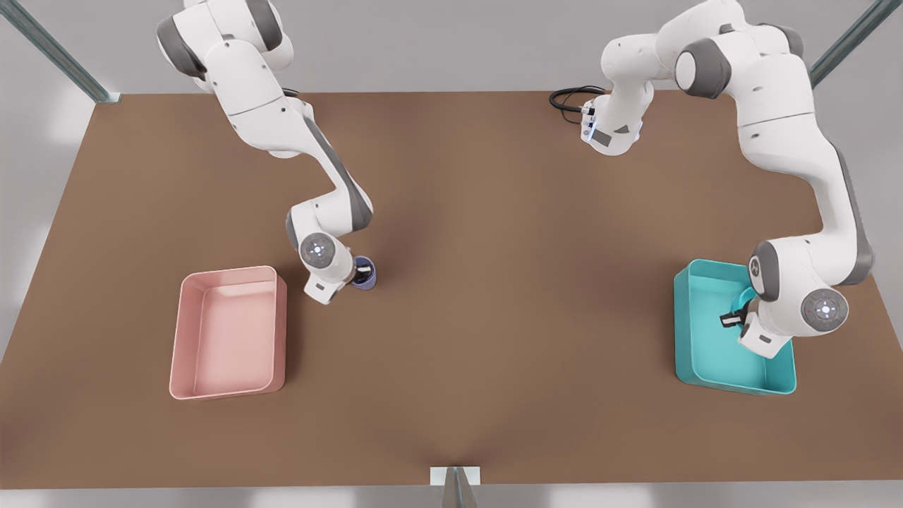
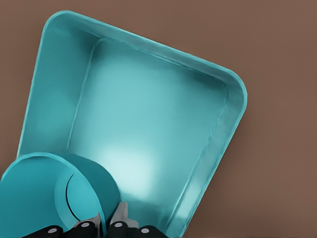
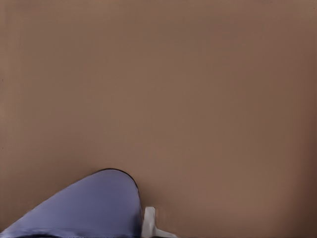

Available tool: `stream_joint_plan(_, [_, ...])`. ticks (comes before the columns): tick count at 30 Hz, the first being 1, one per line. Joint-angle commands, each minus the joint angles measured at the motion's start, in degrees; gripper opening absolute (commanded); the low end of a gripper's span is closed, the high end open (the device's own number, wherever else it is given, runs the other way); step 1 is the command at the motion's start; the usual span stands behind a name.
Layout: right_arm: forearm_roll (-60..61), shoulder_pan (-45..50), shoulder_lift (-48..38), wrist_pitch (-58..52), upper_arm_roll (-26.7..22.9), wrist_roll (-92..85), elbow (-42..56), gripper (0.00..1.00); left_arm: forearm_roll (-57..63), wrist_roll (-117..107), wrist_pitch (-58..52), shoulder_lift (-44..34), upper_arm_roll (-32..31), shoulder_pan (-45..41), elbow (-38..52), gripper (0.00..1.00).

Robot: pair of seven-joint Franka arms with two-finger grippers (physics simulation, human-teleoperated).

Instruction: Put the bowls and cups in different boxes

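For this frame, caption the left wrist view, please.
Left gripper pinches the teal bowl's rim above the teal box.

- The teal box (image 2: 148, 124) lies on the brown table (image 2: 282, 49), its floor bare.
- The teal bowl (image 2: 54, 196) hangs tilted over one corner.
- The left gripper (image 2: 105, 224) pinches the bowl's rim between its fingertips (image 2: 119, 214).

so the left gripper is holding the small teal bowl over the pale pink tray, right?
Not quite. The left gripper does hold the small round teal bowl, but over the teal rimmed plastic tray, not the pale pink one. The left wrist view shows it.
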Motion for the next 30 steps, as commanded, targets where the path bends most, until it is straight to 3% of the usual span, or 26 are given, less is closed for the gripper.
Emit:
stream_joint_plan(1, [-1.0,0.3,0.1,-2.0,-0.1,4.6,1.0,0.21,-0.7,6.2,5.8,2.4,0.0,0.5,0.1,0.21])
stream_joint_plan(4, [-1.1,-0.1,-0.2,-3.6,-0.1,4.6,2.6,0.21,-0.7,6.3,9.3,5.2,0.1,1.7,-0.4,0.21])
stream_joint_plan(7, [-1.7,-4.4,-0.6,-13.9,-0.6,-1.1,14.2,0.21,-0.7,6.2,10.8,7.2,0.1,2.4,-0.5,0.21])
stream_joint_plan(9, [-2.6,-9.9,-0.1,-13.9,-0.8,-11.0,20.2,0.21,-0.7,6.3,11.0,8.0,0.1,2.4,-0.5,0.31])
stream_joint_plan(10, [-3.7,-12.5,0.0,-13.9,-0.8,-18.3,23.2,0.21,-0.6,6.3,11.3,8.2,0.1,2.4,-0.4,0.48])
stream_joint_plan(11, [-5.6,-15.0,0.0,-13.9,-0.8,-23.5,24.9,0.21,-0.6,6.3,11.7,8.2,0.1,2.4,-0.4,0.74])
stream_joint_plan(13, [-10.0,-18.8,0.0,-13.9,-0.8,-28.1,26.0,0.21,-0.6,6.5,11.6,7.7,0.1,2.5,-0.3,1.00])
stream_joint_plan(17, [-9.1,-26.6,2.3,-13.3,-0.7,-35.6,26.1,0.21,-1.0,6.3,-8.7,-8.8,-2.1,-1.0,0.0,1.00])
stream_joint_plan(19, [-6.6,-29.2,7.0,-13.1,-0.6,-36.7,27.6,0.21,-9.5,6.3,-18.4,-17.8,-3.5,-4.9,0.0,1.00])
stream_joint_plan(21, [-6.1,-30.7,10.2,-10.7,-0.6,-36.7,28.2,0.21,-10.6,6.5,-26.6,-22.2,-5.8,-5.9,0.2,1.00])
stream_joint_plan(23, [-5.7,-30.9,13.4,-7.5,-0.7,-36.7,28.2,0.21,-10.6,6.7,-31.2,-24.0,-9.4,-7.1,3.2,1.00])
stream_joint_plan(28, [-5.3,-30.9,15.6,-4.7,-0.4,-36.0,28.0,0.21,-10.8,6.8,-31.8,-22.1,-10.1,-7.7,4.8,1.00])
stream_joint_plan(29, [-5.3,-30.9,15.6,-4.7,-0.4,-36.0,27.9,0.72,-10.9,6.8,-32.1,-22.2,-10.8,-7.9,4.8,1.00])
stream_joint_plan(30, [-5.3,-30.9,15.5,-4.7,-0.3,-36.3,27.8,1.00,-10.6,6.8,-31.9,-22.3,-12.1,-7.9,4.8,1.00])
